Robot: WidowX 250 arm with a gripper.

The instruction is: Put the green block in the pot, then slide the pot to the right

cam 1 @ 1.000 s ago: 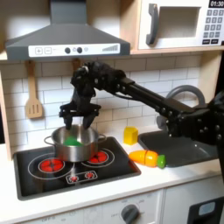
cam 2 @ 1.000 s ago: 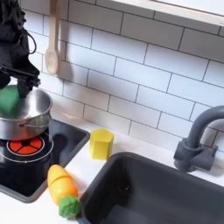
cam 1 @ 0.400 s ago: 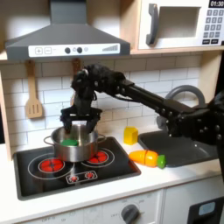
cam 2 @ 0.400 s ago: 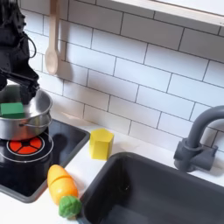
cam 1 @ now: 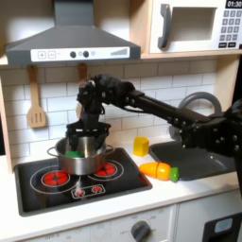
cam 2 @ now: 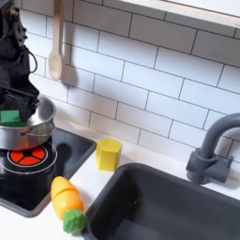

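Nearest in the second exterior view lies the orange toy (cam 2: pixel 64 200) with its green end on the counter, with the yellow block (cam 2: pixel 109 154) just beyond it beside the sink (cam 2: pixel 169 202). Behind them the pot (cam 1: pixel 81 158) stands on the stove (cam 1: pixel 57 181). The gripper (cam 1: pixel 81 145) reaches down into the pot with the green block (cam 2: pixel 11 117) lying inside it, in front of the open fingers.
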